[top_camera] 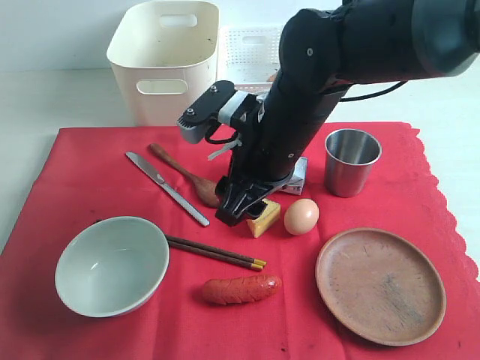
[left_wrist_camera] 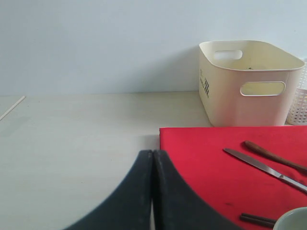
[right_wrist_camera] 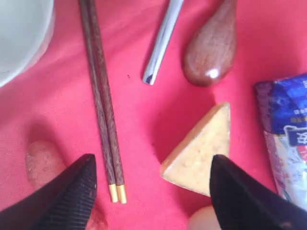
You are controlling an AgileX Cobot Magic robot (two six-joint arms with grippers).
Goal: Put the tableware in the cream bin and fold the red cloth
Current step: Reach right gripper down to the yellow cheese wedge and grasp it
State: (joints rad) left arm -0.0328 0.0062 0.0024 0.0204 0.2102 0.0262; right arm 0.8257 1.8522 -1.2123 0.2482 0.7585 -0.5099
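While the right gripper (top_camera: 241, 216) hangs wide open and empty over the cheese wedge (top_camera: 264, 217), the chopsticks (top_camera: 214, 252) lie just left on the red cloth (top_camera: 90, 165); left gripper (left_wrist_camera: 152, 160) pressed shut, holding nothing; cream bin (top_camera: 165, 60) stands far-left, beyond the cloth.

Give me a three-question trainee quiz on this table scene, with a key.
1. True or false: the steel cup already sits inside the cream bin.
2. The right hand is: A open above the red cloth; B shut on the steel cup; C out of every view.
3. Name the utensil lying right beside the metal knife.
Key: 1 false; 2 A; 3 the wooden spoon.
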